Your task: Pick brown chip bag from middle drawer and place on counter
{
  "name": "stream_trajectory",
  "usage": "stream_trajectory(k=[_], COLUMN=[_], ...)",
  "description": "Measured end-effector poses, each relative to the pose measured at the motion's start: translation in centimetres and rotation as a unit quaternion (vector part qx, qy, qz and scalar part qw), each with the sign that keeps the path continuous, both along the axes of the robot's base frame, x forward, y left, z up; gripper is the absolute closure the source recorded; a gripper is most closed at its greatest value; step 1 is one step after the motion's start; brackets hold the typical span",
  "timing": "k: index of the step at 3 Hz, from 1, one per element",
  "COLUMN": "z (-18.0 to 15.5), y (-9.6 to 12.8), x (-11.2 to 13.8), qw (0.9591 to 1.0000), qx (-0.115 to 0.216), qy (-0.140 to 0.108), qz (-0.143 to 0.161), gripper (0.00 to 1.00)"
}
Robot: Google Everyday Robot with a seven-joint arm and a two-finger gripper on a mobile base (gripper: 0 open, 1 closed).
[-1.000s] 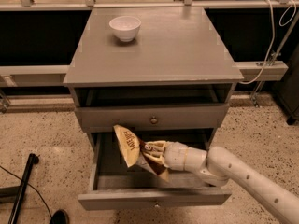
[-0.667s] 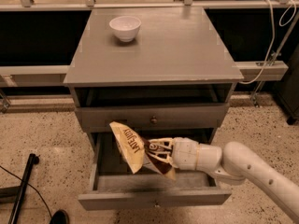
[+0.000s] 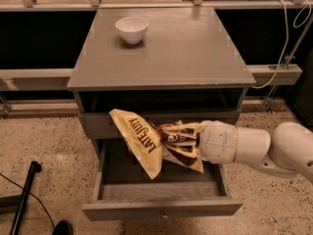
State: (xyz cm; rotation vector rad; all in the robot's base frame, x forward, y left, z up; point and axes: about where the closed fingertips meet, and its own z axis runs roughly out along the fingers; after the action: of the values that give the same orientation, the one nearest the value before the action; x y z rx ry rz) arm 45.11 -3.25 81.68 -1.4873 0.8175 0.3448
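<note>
Grey cabinet (image 3: 195,58), tool (image 3: 185,142) clasping bag (image 3: 142,143) over drawer (image 3: 161,209)

You have one view only. It looks steeply down from high in front of the drawer side, close enough that the counter (image 3: 186,48) fills the upper middle, seen whole from above, with the white bowl (image 3: 131,29) toward its far left. The open middle drawer (image 3: 161,190) lies near the bottom edge. The arm (image 3: 259,148) enters from the right edge. Its gripper (image 3: 188,143) sits mid-frame above the drawer, clamped on the yellow and brown chip bag (image 3: 142,141). Speckled floor (image 3: 44,141) shows on both lower sides.
</note>
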Motion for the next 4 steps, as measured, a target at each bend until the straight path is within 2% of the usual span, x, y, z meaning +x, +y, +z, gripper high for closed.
stream_trajectory(k=[1, 2, 3, 4], z=[0.0, 2.4, 9.2, 13.4], y=[0.0, -1.1, -4.1, -4.7], x=[0.0, 1.0, 4.4, 7.6], qw=[1.0, 0.9995, 0.9942, 0.9892], qx=[0.0, -0.029, -0.103, -0.144], qy=[0.0, -0.011, -0.021, -0.017], qz=[0.0, -0.009, -0.024, -0.021], gripper=[1.0, 1.0, 1.0, 1.0])
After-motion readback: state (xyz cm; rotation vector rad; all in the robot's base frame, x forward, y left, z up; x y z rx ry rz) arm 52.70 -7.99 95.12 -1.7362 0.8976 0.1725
